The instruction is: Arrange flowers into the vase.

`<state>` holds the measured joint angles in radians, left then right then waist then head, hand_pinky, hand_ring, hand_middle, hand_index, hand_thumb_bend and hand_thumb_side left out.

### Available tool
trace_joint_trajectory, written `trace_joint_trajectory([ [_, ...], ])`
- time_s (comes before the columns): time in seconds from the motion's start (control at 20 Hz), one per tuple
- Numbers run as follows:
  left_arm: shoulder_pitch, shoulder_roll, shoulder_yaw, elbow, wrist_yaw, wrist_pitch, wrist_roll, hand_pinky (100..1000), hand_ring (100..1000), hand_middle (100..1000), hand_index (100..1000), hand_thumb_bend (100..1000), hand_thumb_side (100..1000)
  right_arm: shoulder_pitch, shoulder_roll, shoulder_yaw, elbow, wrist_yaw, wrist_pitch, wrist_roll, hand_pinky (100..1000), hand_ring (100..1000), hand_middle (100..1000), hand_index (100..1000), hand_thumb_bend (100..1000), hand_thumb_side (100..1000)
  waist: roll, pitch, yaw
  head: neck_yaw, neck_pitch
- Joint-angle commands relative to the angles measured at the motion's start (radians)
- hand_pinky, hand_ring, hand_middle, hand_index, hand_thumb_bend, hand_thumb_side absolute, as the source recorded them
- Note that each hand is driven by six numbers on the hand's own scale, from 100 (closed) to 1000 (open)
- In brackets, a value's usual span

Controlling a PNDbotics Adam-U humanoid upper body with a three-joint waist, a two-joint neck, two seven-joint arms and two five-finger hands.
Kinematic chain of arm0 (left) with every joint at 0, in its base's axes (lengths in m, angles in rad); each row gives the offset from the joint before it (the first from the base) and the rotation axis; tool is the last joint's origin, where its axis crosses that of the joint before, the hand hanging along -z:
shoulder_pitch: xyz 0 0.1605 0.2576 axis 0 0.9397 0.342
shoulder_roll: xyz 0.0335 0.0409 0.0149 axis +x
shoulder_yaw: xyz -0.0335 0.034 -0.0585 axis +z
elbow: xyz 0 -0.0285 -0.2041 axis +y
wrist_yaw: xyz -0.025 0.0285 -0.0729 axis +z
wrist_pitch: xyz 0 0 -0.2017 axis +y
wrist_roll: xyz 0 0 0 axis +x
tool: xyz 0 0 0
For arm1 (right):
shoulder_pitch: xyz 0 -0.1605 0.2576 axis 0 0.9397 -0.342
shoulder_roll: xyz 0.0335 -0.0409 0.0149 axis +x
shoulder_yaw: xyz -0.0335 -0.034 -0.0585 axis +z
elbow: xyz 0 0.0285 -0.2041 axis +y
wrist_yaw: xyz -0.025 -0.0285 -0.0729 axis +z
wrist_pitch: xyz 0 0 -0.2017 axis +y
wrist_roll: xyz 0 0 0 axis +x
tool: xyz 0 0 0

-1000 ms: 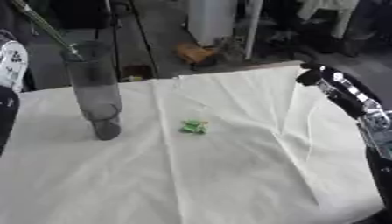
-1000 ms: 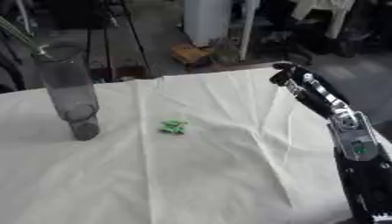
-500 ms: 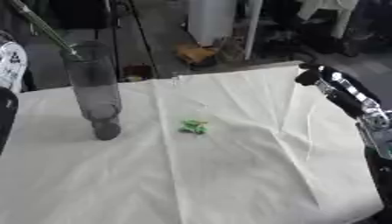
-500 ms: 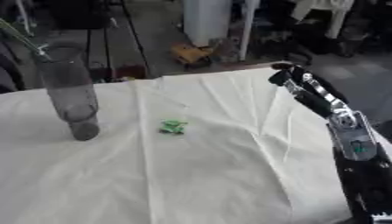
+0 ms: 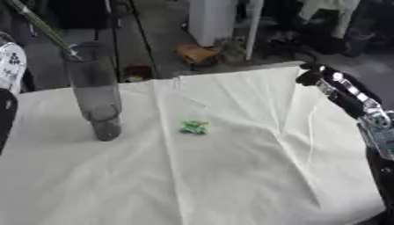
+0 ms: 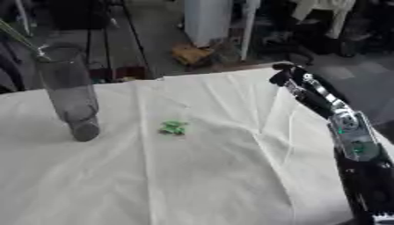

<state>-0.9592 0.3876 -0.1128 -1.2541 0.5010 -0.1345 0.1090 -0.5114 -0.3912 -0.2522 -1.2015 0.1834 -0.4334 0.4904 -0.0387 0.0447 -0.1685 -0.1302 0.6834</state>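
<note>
**Cream cloth, one stem at the vase's rim**

Cream cloth (image 5: 231,176) covered the table. Near its middle lay a small green scrap (image 5: 194,127). Left of it stood the tall grey vase (image 5: 94,90), a thin green stem (image 5: 38,26) held at its rim. Far right, the right hand (image 6: 283,74) hung at the table's far edge, open.
</note>
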Motion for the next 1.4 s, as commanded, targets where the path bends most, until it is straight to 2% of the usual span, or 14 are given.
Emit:
trace_joint_trajectory([
  [0.05,-0.02,0.013,0.006,-0.008,-0.002,-0.006,0.001,100,100,100,100,487,611,-0.021,-0.019,-0.004,-0.018,-0.011,-0.003,0.003,827,784,682,914,100,832,-0.001,-0.013,-0.002,-0.003,-0.006],
  [0.4,-0.022,0.01,0.007,0.018,-0.003,-0.024,0.012,100,100,100,100,477,633,-0.025,-0.017,-0.001,-0.018,-0.011,-0.004,0.008,827,784,681,914,100,834,0.001,-0.009,-0.015,-0.003,-0.014],
  [0.85,-0.04,0.021,0.011,0.086,-0.032,-0.046,0.024,100,100,100,100,462,652,-0.035,-0.022,0.004,-0.019,-0.013,-0.006,0.017,828,784,680,914,100,837,0.018,0.007,-0.048,0.007,-0.032],
  [1.4,-0.045,0.047,0.007,0.121,-0.1,-0.025,0.005,100,100,100,100,448,665,-0.03,-0.025,0.002,-0.026,-0.014,0.0,0.024,828,784,679,913,100,839,0.033,0.005,-0.055,0.008,-0.033],
])
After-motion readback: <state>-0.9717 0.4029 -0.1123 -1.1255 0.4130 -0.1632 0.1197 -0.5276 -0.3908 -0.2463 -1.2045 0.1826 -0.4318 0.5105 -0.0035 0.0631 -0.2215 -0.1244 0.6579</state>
